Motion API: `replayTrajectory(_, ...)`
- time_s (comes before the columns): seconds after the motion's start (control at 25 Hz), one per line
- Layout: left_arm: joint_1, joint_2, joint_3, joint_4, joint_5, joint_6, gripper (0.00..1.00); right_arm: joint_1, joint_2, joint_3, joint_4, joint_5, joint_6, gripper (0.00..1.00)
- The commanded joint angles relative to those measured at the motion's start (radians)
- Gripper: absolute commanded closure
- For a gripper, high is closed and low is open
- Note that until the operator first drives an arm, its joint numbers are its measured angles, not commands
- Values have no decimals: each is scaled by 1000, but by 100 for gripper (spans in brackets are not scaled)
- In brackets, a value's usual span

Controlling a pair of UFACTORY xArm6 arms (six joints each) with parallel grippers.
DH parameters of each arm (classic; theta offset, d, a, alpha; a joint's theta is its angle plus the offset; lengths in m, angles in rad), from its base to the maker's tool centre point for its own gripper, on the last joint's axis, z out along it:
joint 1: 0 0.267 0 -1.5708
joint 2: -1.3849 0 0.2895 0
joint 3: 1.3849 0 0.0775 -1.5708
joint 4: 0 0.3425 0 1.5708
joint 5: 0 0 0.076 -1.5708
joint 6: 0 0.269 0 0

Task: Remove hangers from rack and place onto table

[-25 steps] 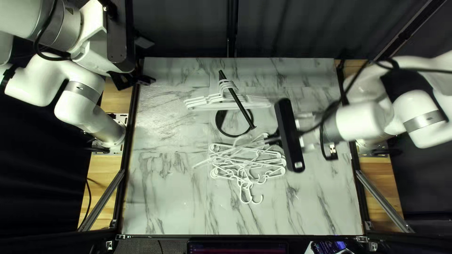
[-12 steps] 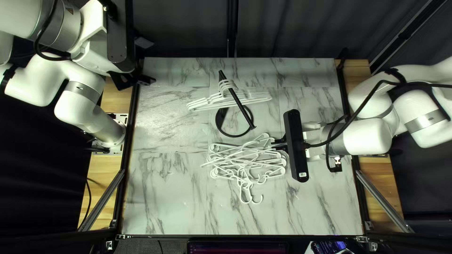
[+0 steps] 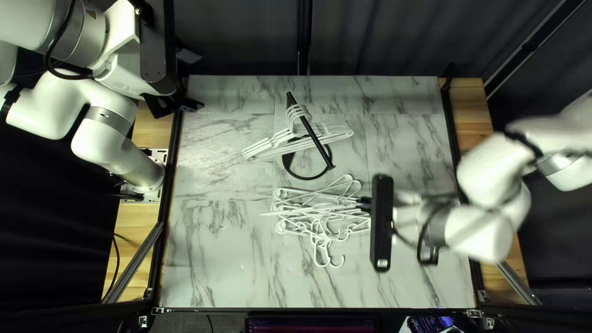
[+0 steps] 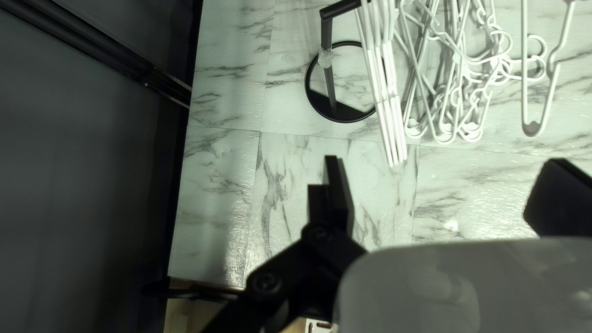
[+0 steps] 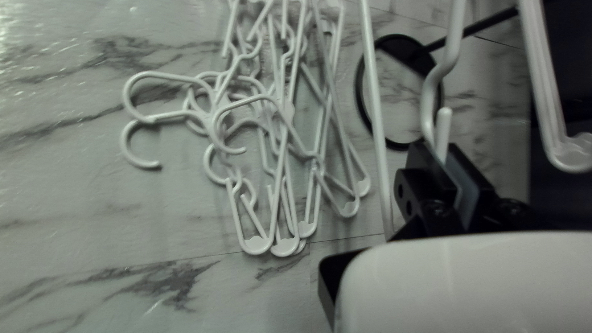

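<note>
One hanger (image 5: 431,86) is in the right gripper (image 5: 439,155), its fingers pinched on it, above the pile (image 5: 286,112) near the rack (image 3: 319,147); dropping low there, it could catch a hook (image 5: 126,97) and drag others; the left gripper (image 4: 444,161) is wide open, empty.

Left end effector (image 3: 179,107) spread wide; ahead, white hangers (image 4: 385,95) at black rack (image 4: 336,111), tangled hangers (image 4: 472,134) beside, on marbled table (image 4: 216,154).
</note>
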Motion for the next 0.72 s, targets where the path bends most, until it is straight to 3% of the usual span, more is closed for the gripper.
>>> replayTrajectory(0.04, 0, 0, 0, 0, 0, 0, 0, 45, 112, -37, -59, 59, 112, 100)
replayTrajectory(0.16, 0, 0, 0, 0, 0, 0, 0, 49, 135, -41, -53, 104, 139, 100)
replayTrajectory(0.72, 0, 0, 0, 0, 0, 0, 0, 49, 135, -41, -53, 104, 139, 100)
